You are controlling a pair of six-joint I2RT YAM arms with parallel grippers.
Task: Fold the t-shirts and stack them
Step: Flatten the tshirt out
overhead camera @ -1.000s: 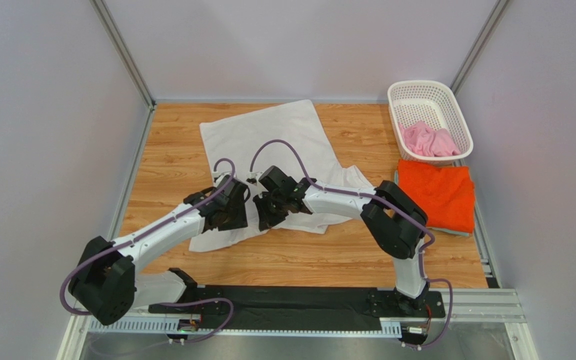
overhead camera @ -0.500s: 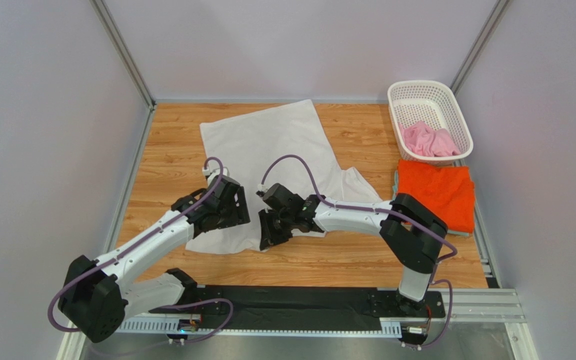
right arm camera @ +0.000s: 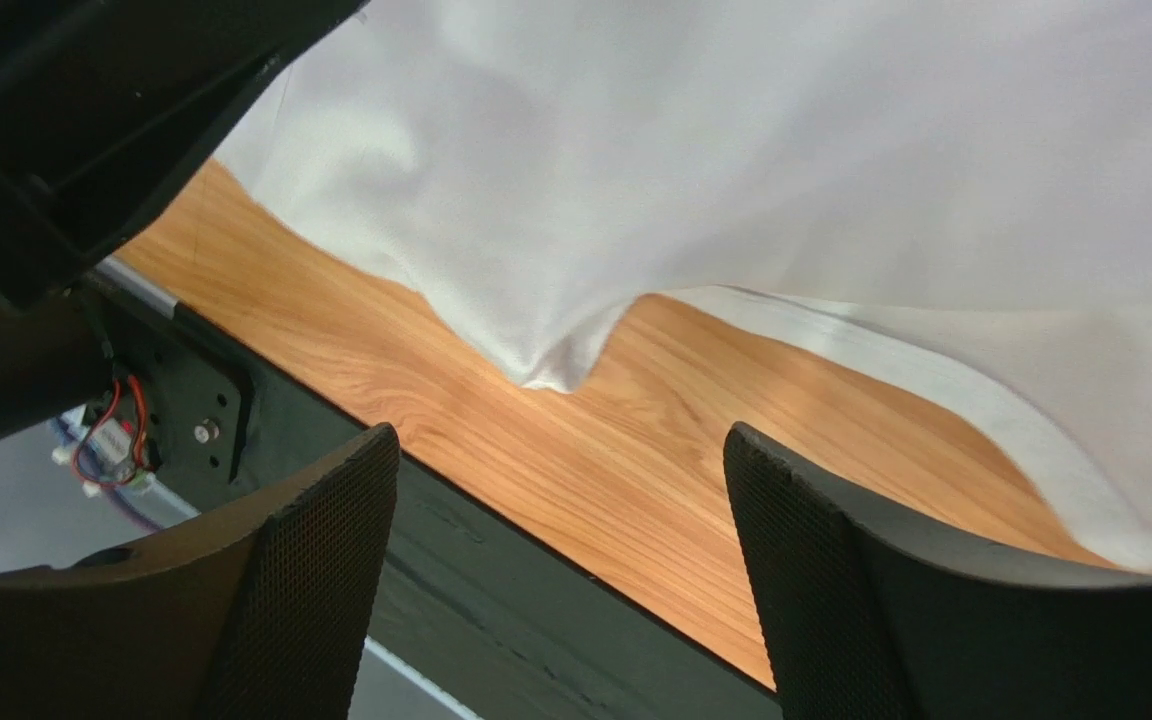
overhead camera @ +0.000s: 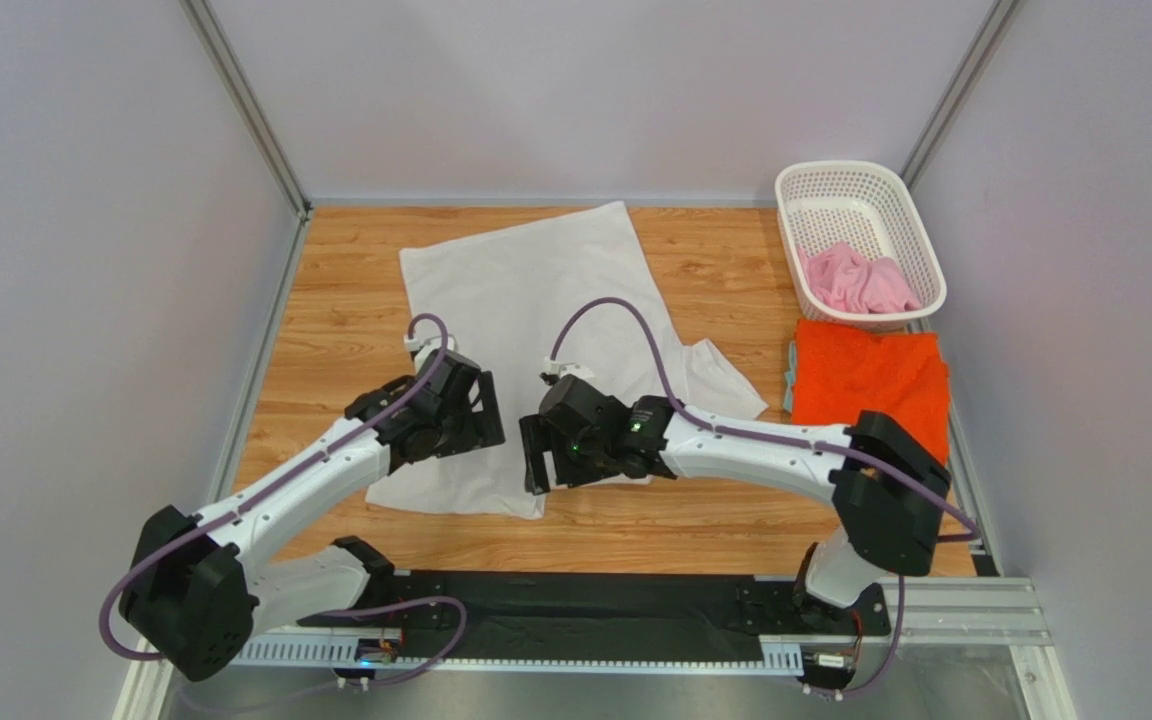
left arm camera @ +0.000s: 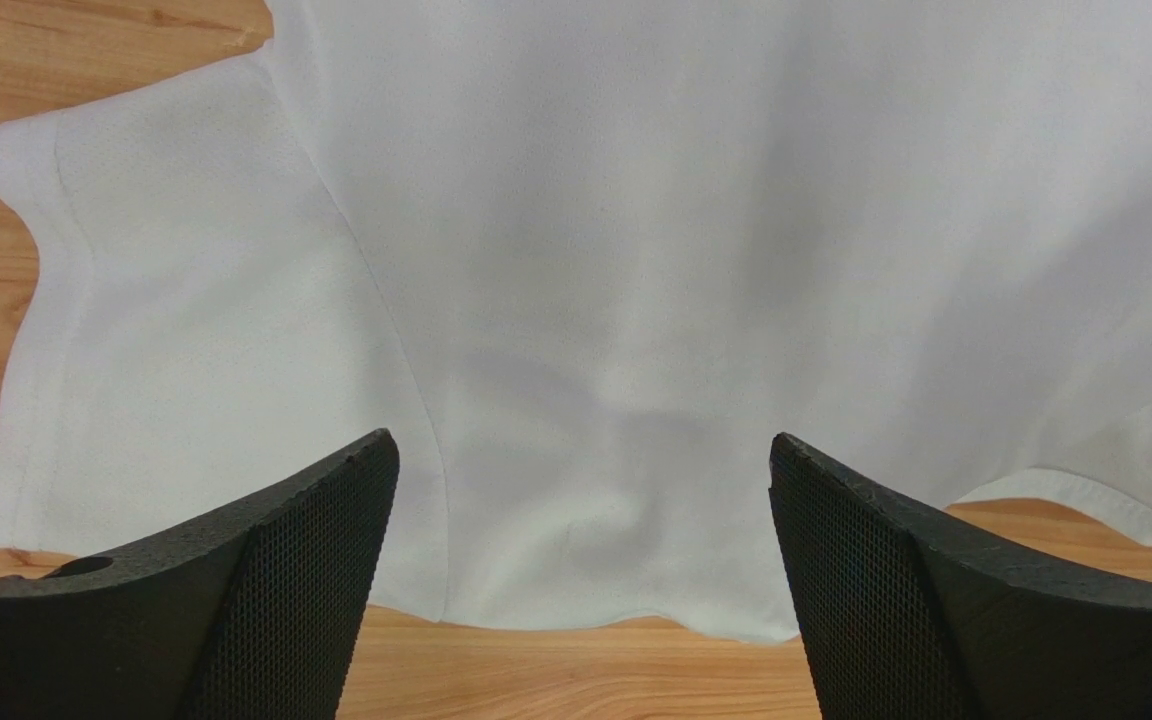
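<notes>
The white t-shirt [overhead camera: 537, 285] lies spread on the wooden table, its near edge [left arm camera: 597, 600] flat under my left gripper [left arm camera: 579, 450]. That gripper [overhead camera: 473, 428] hovers just above the cloth, open and empty. My right gripper [overhead camera: 534, 458] is beside it over the shirt's near corner [right arm camera: 552, 360], open too, with only bare wood between its fingers [right arm camera: 563, 435]. The orange t-shirt [overhead camera: 871, 387] lies folded at the right. The pink t-shirt [overhead camera: 856, 281] sits crumpled in the basket.
The white lattice basket [overhead camera: 800, 188] stands at the back right corner, touching the orange shirt's far side. The black base rail [right arm camera: 432, 540] runs along the table's near edge, close below the right gripper. Grey walls enclose the table on three sides.
Both grippers have opened and let go of the white shirt. The right one drew toward the near edge, dragging the shirt's front part with it; it now lies flatter.
</notes>
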